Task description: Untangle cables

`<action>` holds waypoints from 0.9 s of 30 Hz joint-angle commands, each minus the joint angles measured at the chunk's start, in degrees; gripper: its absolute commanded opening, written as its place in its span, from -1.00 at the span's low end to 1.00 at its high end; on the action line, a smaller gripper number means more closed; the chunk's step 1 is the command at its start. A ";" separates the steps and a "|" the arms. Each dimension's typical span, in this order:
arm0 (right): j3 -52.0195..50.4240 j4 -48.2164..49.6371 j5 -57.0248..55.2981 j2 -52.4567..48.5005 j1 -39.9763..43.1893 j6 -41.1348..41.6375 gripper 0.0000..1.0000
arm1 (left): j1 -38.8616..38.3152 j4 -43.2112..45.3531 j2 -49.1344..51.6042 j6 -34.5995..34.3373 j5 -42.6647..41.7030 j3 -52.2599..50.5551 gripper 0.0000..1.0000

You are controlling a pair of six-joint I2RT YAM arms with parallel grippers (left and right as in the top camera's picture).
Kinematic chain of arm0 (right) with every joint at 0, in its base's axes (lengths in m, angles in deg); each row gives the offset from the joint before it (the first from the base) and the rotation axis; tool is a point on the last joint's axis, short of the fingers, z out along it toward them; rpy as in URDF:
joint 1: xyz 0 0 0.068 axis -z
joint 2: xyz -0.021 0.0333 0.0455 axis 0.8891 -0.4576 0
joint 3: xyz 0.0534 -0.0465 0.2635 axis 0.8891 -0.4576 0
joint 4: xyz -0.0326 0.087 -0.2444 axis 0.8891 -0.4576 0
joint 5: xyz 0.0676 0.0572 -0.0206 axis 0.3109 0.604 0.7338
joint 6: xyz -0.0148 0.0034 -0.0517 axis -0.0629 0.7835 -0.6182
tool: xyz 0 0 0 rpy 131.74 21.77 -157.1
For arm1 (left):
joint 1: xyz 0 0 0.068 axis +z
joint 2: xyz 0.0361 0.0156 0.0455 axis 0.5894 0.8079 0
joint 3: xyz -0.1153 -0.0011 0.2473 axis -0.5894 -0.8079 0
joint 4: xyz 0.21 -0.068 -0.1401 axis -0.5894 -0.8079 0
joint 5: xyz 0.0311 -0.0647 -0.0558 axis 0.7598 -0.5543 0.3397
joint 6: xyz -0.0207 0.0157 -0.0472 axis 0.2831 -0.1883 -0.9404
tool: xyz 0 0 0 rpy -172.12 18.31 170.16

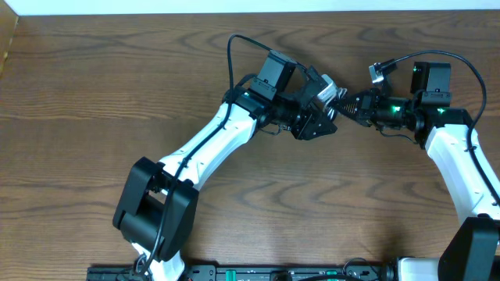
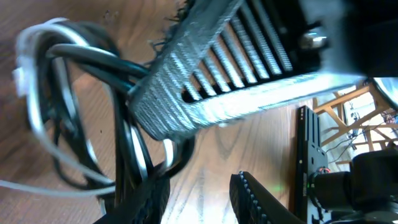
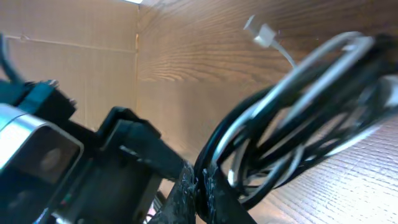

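Right gripper [image 1: 349,105] [image 3: 199,186]: jaws pinched together on the cables [image 3: 292,118]. The cords come straight out from between its fingertips and fan up and away in one tangled loop.

The black cord [image 3: 239,115] [image 2: 99,59] makes several loops. The white cord [image 3: 311,67] [image 2: 38,31] is threaded through them, not separated. A small white plug [image 3: 264,34] sticks out past the loop on the side far from the right gripper, in the air above the table [image 1: 117,78].

Left gripper [image 1: 328,115] [image 2: 199,186] is tip to tip with the right gripper and almost touching it. Its jaws stand a narrow way apart, with bare wood showing in the gap. The cords run down right beside one of its fingers [image 2: 152,196]; I can't tell whether any strand is caught there.

A ribbed grey pad [image 2: 205,74] crosses the left wrist view close to the lens, lying over the cords where they leave the right gripper. It is blurred.

In the overhead view the bundle sits at the meeting point just left of the right gripper, hidden by the two tools.

Both arms reach in toward that point, well off the table edges.
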 commanded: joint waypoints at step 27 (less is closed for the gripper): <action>1.07 22.49 21.62 0.09 2.25 8.90 -0.98 | 0.26 3.91 2.27 -6.19 21.18 -0.37 -0.25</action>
